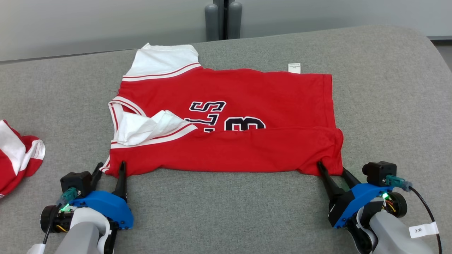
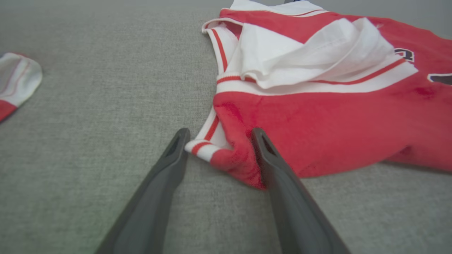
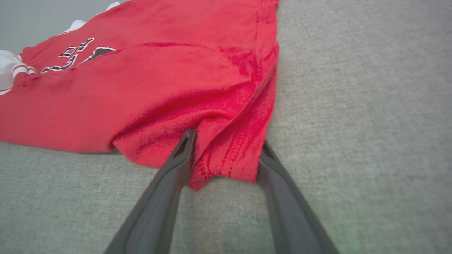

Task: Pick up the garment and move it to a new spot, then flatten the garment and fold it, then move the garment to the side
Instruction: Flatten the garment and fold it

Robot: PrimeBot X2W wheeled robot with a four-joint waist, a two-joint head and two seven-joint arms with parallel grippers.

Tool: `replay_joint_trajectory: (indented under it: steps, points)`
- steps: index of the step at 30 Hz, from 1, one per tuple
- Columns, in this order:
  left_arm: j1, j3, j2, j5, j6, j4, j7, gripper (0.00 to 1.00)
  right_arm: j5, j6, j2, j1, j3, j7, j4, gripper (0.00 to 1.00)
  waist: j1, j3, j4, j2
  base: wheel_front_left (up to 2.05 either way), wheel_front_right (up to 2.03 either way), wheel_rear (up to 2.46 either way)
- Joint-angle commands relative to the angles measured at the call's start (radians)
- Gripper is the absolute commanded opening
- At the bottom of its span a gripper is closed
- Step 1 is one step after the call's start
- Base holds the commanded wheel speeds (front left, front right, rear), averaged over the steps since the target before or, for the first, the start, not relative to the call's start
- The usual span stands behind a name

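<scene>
Light is even and diffuse, from overhead; all three views are bright. Shadows are soft: a thin dark band sits under the near fold of the garment on the grey table. The head view is sharp, the table's far edge bowed by the lens. The wrist views are softer. The dark fingers blur toward the bottom edge, and the red cloth looks oversaturated and blotchy. A faint green tint shows in the lower corners.

The grey fabric-covered table carries a red jersey, which lies spread across its middle, with the near edge folded over onto the printed front. To the left of the jersey, well apart from it, a second red and white garment lies crumpled on the same surface.
</scene>
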Motion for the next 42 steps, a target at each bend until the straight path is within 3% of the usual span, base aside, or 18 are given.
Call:
replay_joint_trajectory:
  steps: [1,2,12,28,38,39,40,41,42]
  points:
    - [0.013,-0.011,-0.010,-0.005,-0.004,0.025,0.011,0.17,0.000,0.000,0.012,0.000,0.010,0.003,0.020,0.00,0.0001,-0.004,0.002,0.0001,0.00,0.00,0.00]
    - [0.012,-0.012,-0.012,-0.008,-0.005,0.027,0.011,0.00,0.002,0.000,0.013,-0.001,0.008,-0.001,0.025,0.00,0.0001,-0.009,0.003,0.0001,0.00,0.00,0.00]
    - [0.098,0.040,-0.023,-0.035,-0.005,-0.100,0.006,0.00,0.028,0.000,-0.029,0.055,-0.009,-0.023,-0.018,0.00,0.0001,-0.080,0.016,0.0001,0.00,0.00,0.00]
    - [0.470,0.093,-0.082,0.008,0.033,-0.445,0.006,0.00,-0.015,0.000,-0.093,0.336,-0.129,-0.021,-0.244,0.00,0.0001,-0.188,0.086,0.0001,0.00,0.00,0.00]
    - [0.586,0.083,-0.087,0.017,0.072,-0.550,0.017,0.00,-0.076,0.000,-0.070,0.473,-0.229,0.091,-0.379,0.00,0.0001,-0.193,0.093,0.0001,0.00,0.00,0.00]
    - [0.588,0.080,-0.085,0.021,0.075,-0.551,0.018,0.07,-0.083,0.000,-0.065,0.481,-0.235,0.103,-0.388,0.00,0.0001,-0.192,0.093,0.0001,0.00,0.00,0.00]
    - [0.587,0.078,-0.083,0.026,0.082,-0.550,0.017,0.55,-0.090,0.000,-0.059,0.486,-0.244,0.109,-0.398,0.22,0.0001,-0.192,0.093,0.0001,0.00,0.00,0.00]
    - [0.585,0.077,-0.084,0.028,0.084,-0.548,0.016,1.00,-0.097,0.000,-0.054,0.491,-0.252,0.116,-0.405,0.67,0.0001,-0.192,0.092,0.0001,0.00,0.00,0.00]
    - [0.580,0.080,-0.086,0.029,0.086,-0.548,0.014,1.00,-0.106,0.000,-0.049,0.497,-0.262,0.119,-0.410,1.00,0.0001,-0.192,0.091,0.0001,0.00,0.00,0.00]
